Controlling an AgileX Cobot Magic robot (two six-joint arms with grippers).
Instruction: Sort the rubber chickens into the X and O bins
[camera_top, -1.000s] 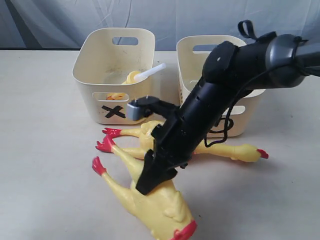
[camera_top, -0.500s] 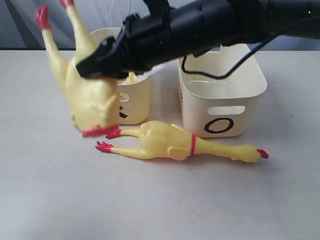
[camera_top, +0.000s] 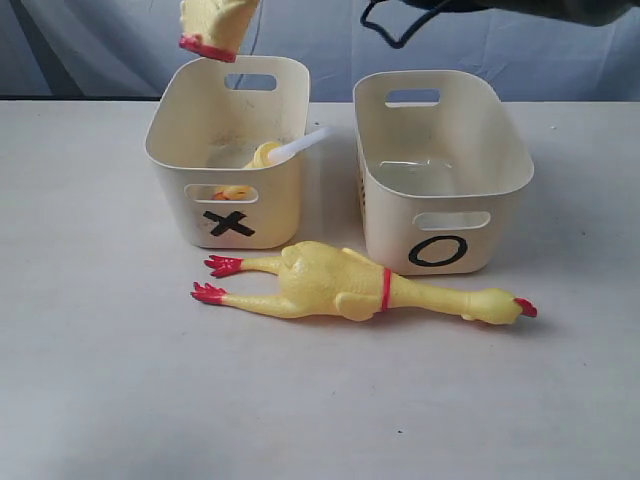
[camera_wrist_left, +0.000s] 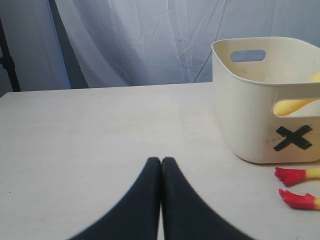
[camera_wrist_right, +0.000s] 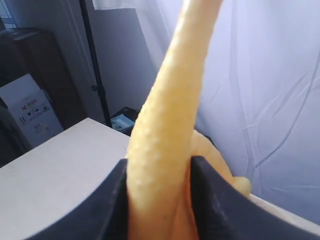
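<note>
1. Exterior: long yellow rubber chicken (camera_top: 215, 25) hung high over the cream plastic X tub (camera_top: 165, 135), mostly out of frame. A second yellow chicken (camera_top: 340, 285) lay on the pale tabletop (camera_top: 100, 400) before the cream O tub (camera_top: 500, 140). Risk: dangling body clips rim, lands outside.
2. Left wrist: left gripper (camera_wrist_left: 161, 167) clenched empty near X tub; grey drape (camera_wrist_left: 150, 40) behind.
3. Right wrist: right gripper (camera_wrist_right: 160, 172) clamped the chicken, probably a leg; could slip.

Left gripper (camera_wrist_left: 161, 162): jaws pressed together.
Right gripper (camera_wrist_right: 160, 172): clamped around a rubber chicken (camera_wrist_right: 165, 120), held aloft.
Right arm (camera_top: 520, 8): glimpsed at upper edge.
</note>
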